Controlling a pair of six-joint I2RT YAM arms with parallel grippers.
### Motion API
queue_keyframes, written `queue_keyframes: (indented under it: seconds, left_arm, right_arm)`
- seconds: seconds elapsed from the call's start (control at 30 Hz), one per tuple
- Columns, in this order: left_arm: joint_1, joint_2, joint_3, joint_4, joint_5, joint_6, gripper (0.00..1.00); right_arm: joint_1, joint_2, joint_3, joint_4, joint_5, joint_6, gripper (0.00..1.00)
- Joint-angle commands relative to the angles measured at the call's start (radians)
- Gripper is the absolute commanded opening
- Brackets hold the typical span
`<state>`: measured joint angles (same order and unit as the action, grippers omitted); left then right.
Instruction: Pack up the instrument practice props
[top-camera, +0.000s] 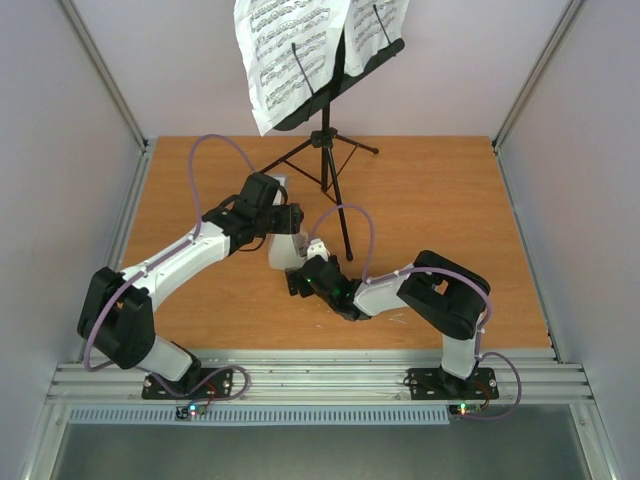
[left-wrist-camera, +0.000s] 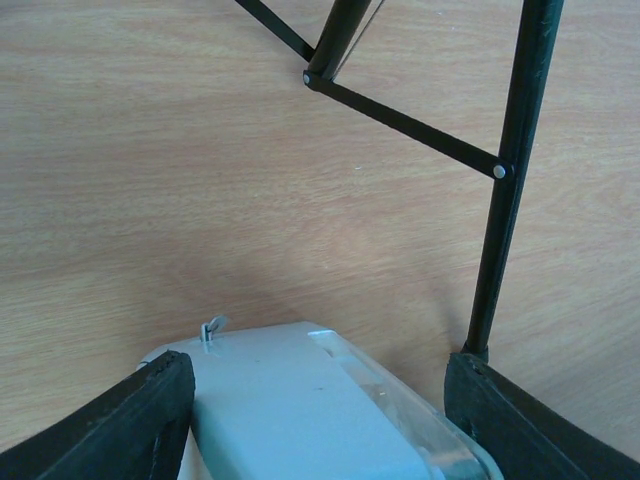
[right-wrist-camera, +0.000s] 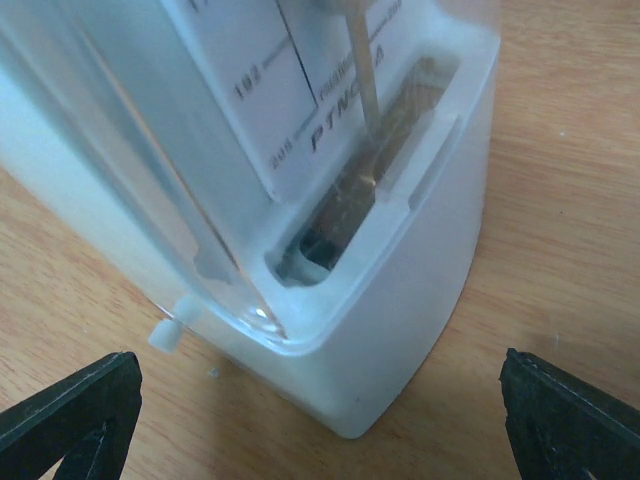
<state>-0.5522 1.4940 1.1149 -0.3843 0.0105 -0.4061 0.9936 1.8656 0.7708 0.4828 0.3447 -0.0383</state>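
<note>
2 tools flank the metronome (right-wrist-camera: 420, 300): right tool (right-wrist-camera: 320, 410) wide, left tool (left-wrist-camera: 318, 375) grip unclear; square your squeeze on flat sides.

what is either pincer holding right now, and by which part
Right pincer stands open astride the metronome, touching nothing. Left pincer straddles its sides; whether it grips cannot be told.

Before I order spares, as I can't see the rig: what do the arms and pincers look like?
The left arm and right arm match: white links, black joints, a looping purple cable each. The left pincer and right pincer have black fingers.
</note>
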Motion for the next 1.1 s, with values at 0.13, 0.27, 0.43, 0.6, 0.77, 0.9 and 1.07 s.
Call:
queue_keyframes:
  seconds: [0.13,0.27,0.43,0.6,0.77,0.9,1.07]
  left_arm:
    - [-0.007,0.020,0.020,-0.008,-0.008,0.004,0.68]
    - [-0.008,0.021,0.020,-0.008,-0.009,0.003,0.68]
    - [-0.008,0.021,0.019,-0.008,-0.008,-0.002,0.67]
    - [-0.009,0.020,0.017,-0.006,-0.009,-0.010,0.66]
    - [-0.011,0.020,0.014,-0.006,-0.009,-0.017,0.66]
    - [-0.012,0.020,0.012,-0.006,-0.009,-0.022,0.65]
    - [-0.014,0.022,0.011,-0.005,-0.008,-0.028,0.65]
  right_arm:
    - [0.010,0.043,0.026,-0.003,0.057,0.000,0.99]
    - [0.012,0.055,0.020,0.050,0.027,-0.012,0.98]
    - [0.016,0.066,0.019,0.076,0.013,-0.008,0.99]
    - [0.017,0.079,0.026,0.090,0.013,-0.006,0.98]
    - [0.017,0.091,0.042,0.089,0.036,-0.007,0.99]
    - [0.022,0.103,0.048,0.100,0.040,-0.007,0.98]
    - [0.025,0.122,0.064,0.093,0.072,-0.005,0.99]
